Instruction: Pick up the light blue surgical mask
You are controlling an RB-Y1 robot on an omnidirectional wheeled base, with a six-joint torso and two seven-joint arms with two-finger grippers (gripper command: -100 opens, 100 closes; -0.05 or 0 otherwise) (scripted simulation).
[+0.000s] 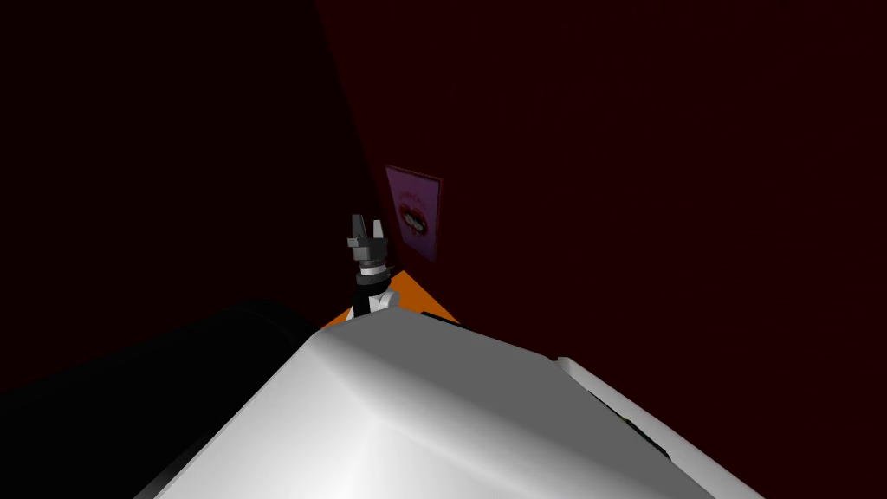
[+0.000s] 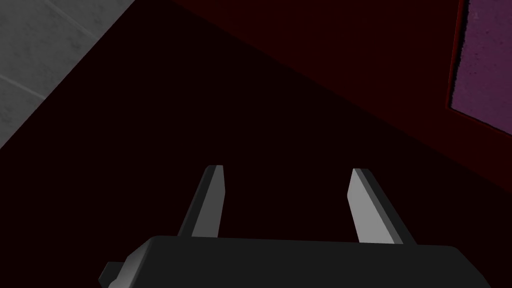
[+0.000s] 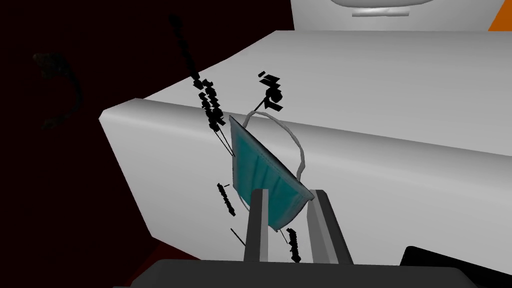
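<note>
Mask [image 3: 257, 165] caught between the two fingers of the right gripper [image 3: 289, 195]; the fingers stand close together and pinch its lower corner, one blade against each face; the rest of the mask rises beyond the fingertips, standing on edge and leaning to one side; its cloth looks blue-green rather than pale blue, with faint pleat lines running along its length and a slightly paler rim; a thin light grey ear loop [image 3: 295, 142] arches from its far top corner down to the corner beside the fingers; small black flecks [image 3: 212, 102] hang in the air around it. Left gripper [image 1: 367, 232] is raised ahead of the robot, just left of a purple poster [image 1: 414, 212] on a dark red wall [image 1: 650, 173]; its fingers [image 2: 362, 210] are spread wide apart with nothing between them; an orange patch [image 1: 416, 299] shows just below it.
</note>
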